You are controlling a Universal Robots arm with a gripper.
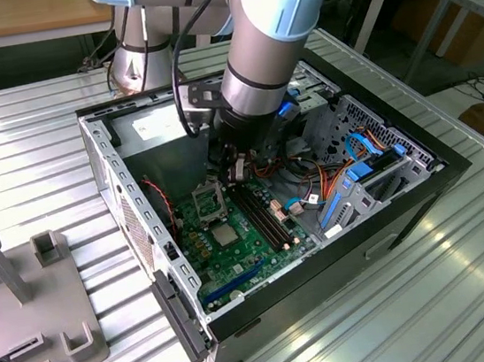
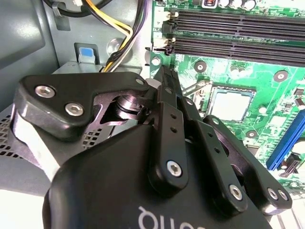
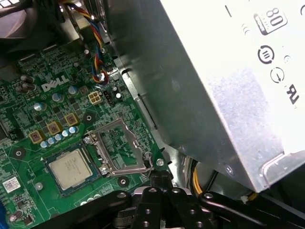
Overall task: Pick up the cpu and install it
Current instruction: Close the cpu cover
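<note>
Gripper: I see the gripper lowered inside the open computer case. In both wrist views its fingers meet at a closed point with no gap, and I see nothing clamped between them. In the first wrist view the tip sits at the corner of the raised socket frame; I cannot tell whether it touches the frame's lever.

Cpu: the cpu lies flat in its socket on the motherboard, silver top up, apart from the gripper and just beyond the hinged frame from the fingertips. In the second wrist view the cpu shows past the fingers, near but not touching them. In the exterior view it lies just below the gripper.

Socket frame: open, tilted up off the board, standing between the gripper tip and the cpu.

Memory slots: long black slots run beside the socket, their near ends closer to the gripper than the cpu.

Power supply: a grey metal box stands close alongside the gripper, with coloured cables next to it.

Case and worktop: the case lies on its side on a ribbed metal worktop. A grey fixture stands well apart from the gripper, at the exterior view's left.
</note>
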